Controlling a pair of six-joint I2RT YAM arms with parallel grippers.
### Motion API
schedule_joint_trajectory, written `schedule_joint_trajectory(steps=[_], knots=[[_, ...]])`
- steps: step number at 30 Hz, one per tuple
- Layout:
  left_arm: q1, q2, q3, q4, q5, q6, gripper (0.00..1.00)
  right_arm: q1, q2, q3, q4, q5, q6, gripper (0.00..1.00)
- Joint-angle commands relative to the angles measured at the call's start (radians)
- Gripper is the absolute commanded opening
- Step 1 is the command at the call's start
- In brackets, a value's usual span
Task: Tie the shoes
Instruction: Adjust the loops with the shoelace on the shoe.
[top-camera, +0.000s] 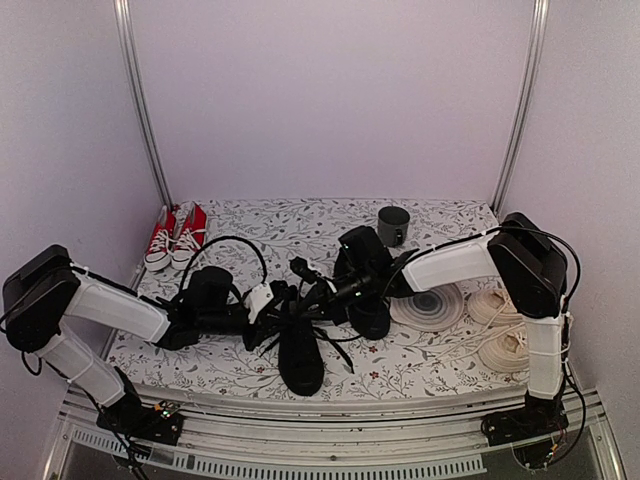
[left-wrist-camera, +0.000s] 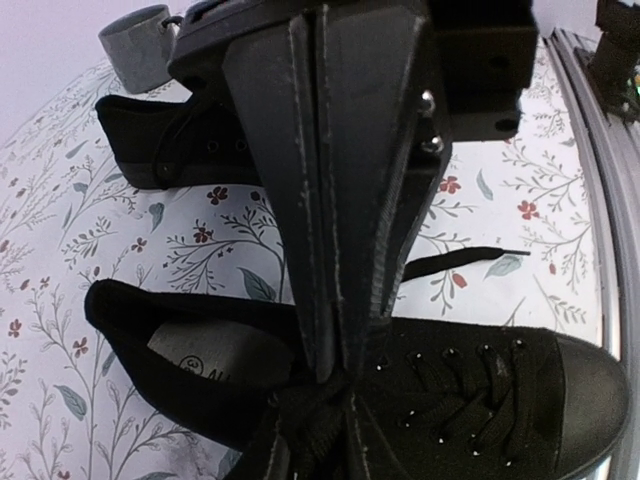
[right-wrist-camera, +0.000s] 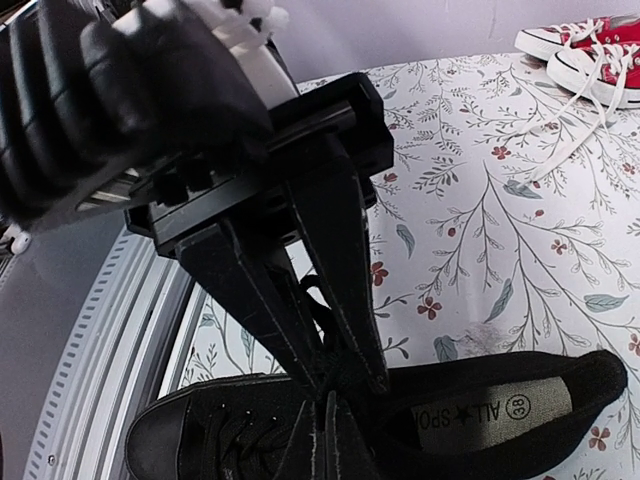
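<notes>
One black shoe (top-camera: 300, 360) lies at the front middle of the table, toe toward the arms; it also fills the bottom of the left wrist view (left-wrist-camera: 520, 400) and of the right wrist view (right-wrist-camera: 200, 430). The other black shoe (top-camera: 368, 300) lies to the right of it, partly under the right arm, and shows again as a black shoe (left-wrist-camera: 175, 145). Both grippers meet over the front shoe's tongue. My left gripper (left-wrist-camera: 337, 375) is shut on a bunch of its black lace. My right gripper (right-wrist-camera: 347, 378) is shut on the lace too. A loose lace end (left-wrist-camera: 470, 258) trails on the cloth.
Small red-and-white sneakers (top-camera: 175, 238) sit at the back left. A grey cup (top-camera: 393, 225) stands at the back. A white ribbed disc (top-camera: 428, 308) and cream sneakers (top-camera: 503, 335) lie at the right. A metal rail (top-camera: 330, 435) runs along the front edge.
</notes>
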Motion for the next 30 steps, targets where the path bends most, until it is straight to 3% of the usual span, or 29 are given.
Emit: schedule_joint_trajectory(steps=[1, 2, 11, 12, 14, 18, 20, 24, 30], knots=[[0.0, 0.004, 0.011, 0.059, 0.019, -0.021, 0.06, 0.006, -0.044, -0.02, 0.025, -0.041, 0.01, 0.01], [0.005, 0.004, 0.009, 0.068, 0.02, -0.029, 0.0, 0.006, -0.046, -0.024, 0.024, -0.042, 0.009, 0.01], [0.021, 0.035, -0.002, 0.128, 0.068, -0.087, 0.0, -0.002, -0.04, -0.041, -0.048, -0.045, -0.039, 0.01], [0.021, 0.045, 0.005, 0.122, 0.068, -0.091, 0.0, -0.002, -0.04, -0.033, -0.066, -0.052, -0.046, 0.06], [0.021, 0.063, 0.018, 0.114, 0.076, -0.093, 0.0, -0.01, -0.053, -0.024, -0.078, -0.061, -0.06, 0.26], [0.021, 0.072, 0.025, 0.108, 0.062, -0.095, 0.0, -0.089, -0.097, -0.058, 0.017, -0.146, 0.012, 0.33], [0.021, 0.067, 0.022, 0.109, 0.056, -0.094, 0.0, -0.118, -0.103, -0.062, 0.053, -0.152, 0.075, 0.31], [0.021, 0.056, 0.014, 0.111, 0.05, -0.092, 0.0, -0.113, -0.051, -0.026, 0.073, -0.103, 0.114, 0.12], [0.021, 0.044, 0.002, 0.129, 0.048, -0.097, 0.0, -0.07, 0.014, 0.025, 0.062, -0.083, 0.148, 0.05]])
